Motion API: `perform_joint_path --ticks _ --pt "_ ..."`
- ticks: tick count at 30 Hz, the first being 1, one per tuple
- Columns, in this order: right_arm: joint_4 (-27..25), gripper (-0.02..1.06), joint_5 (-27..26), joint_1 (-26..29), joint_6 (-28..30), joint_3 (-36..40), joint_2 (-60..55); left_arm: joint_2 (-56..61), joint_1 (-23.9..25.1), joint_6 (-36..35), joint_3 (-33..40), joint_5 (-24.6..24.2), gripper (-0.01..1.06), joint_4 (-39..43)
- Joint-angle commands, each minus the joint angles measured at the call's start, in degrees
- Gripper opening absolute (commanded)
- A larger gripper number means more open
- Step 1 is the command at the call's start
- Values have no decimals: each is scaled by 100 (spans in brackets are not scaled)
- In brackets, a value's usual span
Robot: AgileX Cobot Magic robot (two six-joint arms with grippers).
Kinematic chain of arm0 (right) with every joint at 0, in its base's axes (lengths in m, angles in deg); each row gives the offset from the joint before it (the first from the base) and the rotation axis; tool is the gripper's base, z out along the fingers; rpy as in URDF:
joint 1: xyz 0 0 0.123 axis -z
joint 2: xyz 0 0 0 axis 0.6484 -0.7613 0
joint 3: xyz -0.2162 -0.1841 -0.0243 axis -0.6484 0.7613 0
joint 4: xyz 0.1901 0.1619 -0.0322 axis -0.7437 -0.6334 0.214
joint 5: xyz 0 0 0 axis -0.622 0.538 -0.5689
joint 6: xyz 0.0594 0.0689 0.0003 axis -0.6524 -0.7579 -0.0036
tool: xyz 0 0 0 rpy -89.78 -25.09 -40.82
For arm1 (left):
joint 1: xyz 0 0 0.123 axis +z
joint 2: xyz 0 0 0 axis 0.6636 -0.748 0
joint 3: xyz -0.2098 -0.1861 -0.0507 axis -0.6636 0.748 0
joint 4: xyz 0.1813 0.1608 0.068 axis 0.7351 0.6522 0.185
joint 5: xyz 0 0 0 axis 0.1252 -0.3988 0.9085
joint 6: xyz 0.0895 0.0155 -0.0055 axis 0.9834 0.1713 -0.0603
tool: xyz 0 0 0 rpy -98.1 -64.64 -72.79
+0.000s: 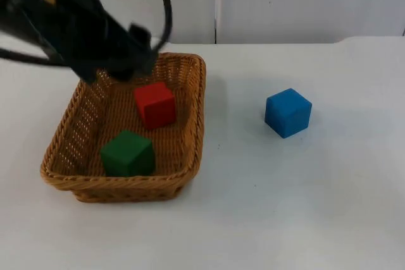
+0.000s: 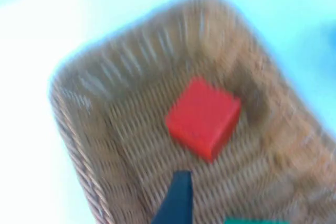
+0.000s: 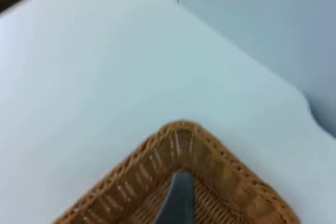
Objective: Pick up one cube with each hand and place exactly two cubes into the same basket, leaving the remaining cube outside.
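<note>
- The wicker basket (image 1: 190, 150) sat on the white table (image 1: 304, 207) and held two cubes: the red cube (image 1: 154, 104) lay tilted near its middle and the green cube (image 1: 127, 153) stood by the near rim, apart from the red one
- The blue cube (image 1: 288, 112) stood on the table well to the basket's right, the one meant to stay outside, so the count looked satisfied
- The left gripper (image 1: 123, 61) hung over the basket's far rim, above the red cube and holding nothing I could see; how far its fingers stood apart I could not tell
- The right wrist view looked onto a corner of the basket; how far that gripper was open I could not tell
</note>
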Motion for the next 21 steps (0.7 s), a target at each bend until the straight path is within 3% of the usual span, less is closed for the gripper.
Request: perform_joint_path --ticks 1,8,14,21 --pt "15 72 320 2 1 -28 441 708 16 -84 1 -13 78 -15" --pt "4 72 816 2 1 -28 906 1584 16 -89 1 -243 78 -29" --pt "-120 72 1221 2 1 -28 1072 2159 16 -89 1 -870 78 -57" --pt "-150 72 1609 2 1 -28 1104 2438 16 74 1 -1207 78 21"
